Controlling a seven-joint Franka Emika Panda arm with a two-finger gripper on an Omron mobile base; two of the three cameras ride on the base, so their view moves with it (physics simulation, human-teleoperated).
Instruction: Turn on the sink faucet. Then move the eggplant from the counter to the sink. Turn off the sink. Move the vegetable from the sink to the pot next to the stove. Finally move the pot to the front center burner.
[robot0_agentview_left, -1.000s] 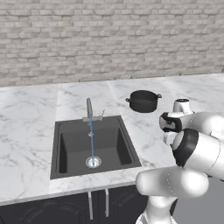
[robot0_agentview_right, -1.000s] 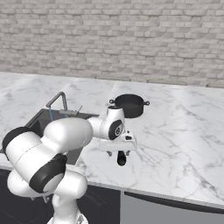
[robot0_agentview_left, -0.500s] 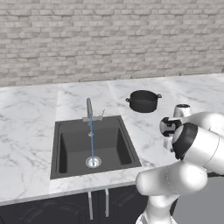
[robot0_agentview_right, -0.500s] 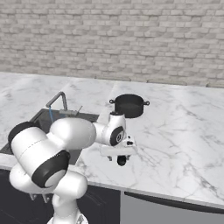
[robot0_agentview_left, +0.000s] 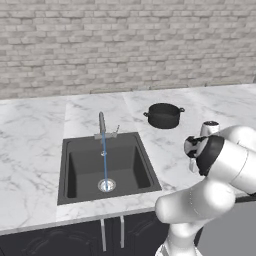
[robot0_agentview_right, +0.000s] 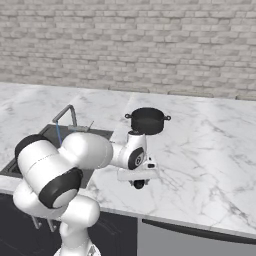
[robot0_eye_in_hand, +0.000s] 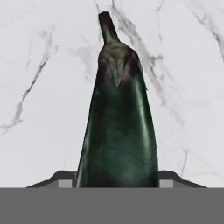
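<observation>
Marble counter (robot0_eye_in_hand: 39, 87) | eggplant (robot0_eye_in_hand: 118, 131) between fingers (robot0_eye_in_hand: 168, 178), grip uncertain | faucet (robot0_agentview_left: 102, 122) running

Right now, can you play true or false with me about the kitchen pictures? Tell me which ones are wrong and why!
1. Water is running from the sink faucet. True.
2. The eggplant is lying in the sink. False: it is at the white marble counter, right between the gripper fingers.
3. The black pot stands on the counter behind the sink's right side. True.
4. The black pot has a lid on it. False: it is open on top.
5. The wall behind the counter is brick. True.
</observation>
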